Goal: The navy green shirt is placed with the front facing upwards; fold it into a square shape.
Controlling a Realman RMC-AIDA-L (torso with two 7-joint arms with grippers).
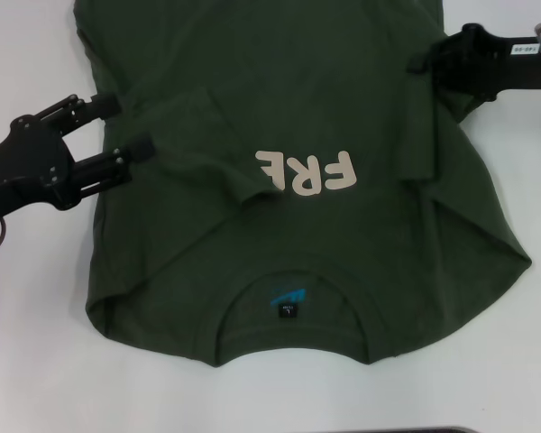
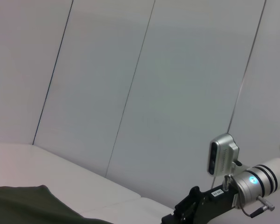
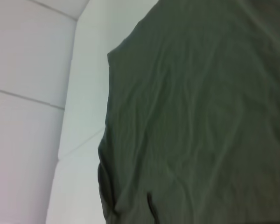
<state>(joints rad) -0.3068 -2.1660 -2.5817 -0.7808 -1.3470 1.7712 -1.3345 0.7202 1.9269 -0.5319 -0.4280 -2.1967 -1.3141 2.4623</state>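
Note:
The navy green shirt [image 1: 279, 117] lies flat on the white table, collar and black neck label [image 1: 288, 309] toward me, with pale letters "FRE" [image 1: 307, 171] showing. Its left side is folded inward over the chest, covering the letters beyond "FRE". My left gripper [image 1: 123, 125] hovers at the shirt's left edge, open, with nothing between its fingers [image 1: 142, 144]. My right gripper [image 1: 421, 63] reaches over the shirt's far right edge. A corner of the shirt [image 2: 32, 207] shows in the left wrist view, and the right wrist view is mostly filled by wrinkled shirt fabric [image 3: 200, 121].
The white table [image 1: 36, 361] surrounds the shirt on the left, right and near sides. Pale wall panels [image 2: 130, 84] rise behind the table. My right arm and its wrist camera [image 2: 222, 154] show in the left wrist view.

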